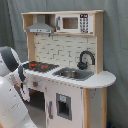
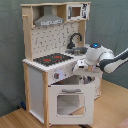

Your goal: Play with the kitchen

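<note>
The kitchen [image 1: 95, 82] is a tall light-wood and white toy with a black-and-red stovetop [image 1: 39, 65], a black faucet [image 1: 86, 57] over the sink [image 1: 72, 74] and a grey hood [image 1: 41, 27]. In the second exterior view the kitchen [image 2: 35, 85] shows its windowed oven door [image 2: 70, 102], which leans out from the front. My gripper [image 2: 82, 76] hangs just above the door's top edge, below the stovetop [image 2: 52, 59]. In the first exterior view my white arm [image 1: 10, 62] covers the kitchen's left front.
A toy microwave [image 1: 72, 23] sits on the top shelf. A door with a grey toy dispenser panel is under the sink. A grey curtain [image 2: 12, 50] hangs behind, and the floor [image 2: 20, 120] is wood. My arm [image 2: 112, 59] reaches in from the second exterior view's right.
</note>
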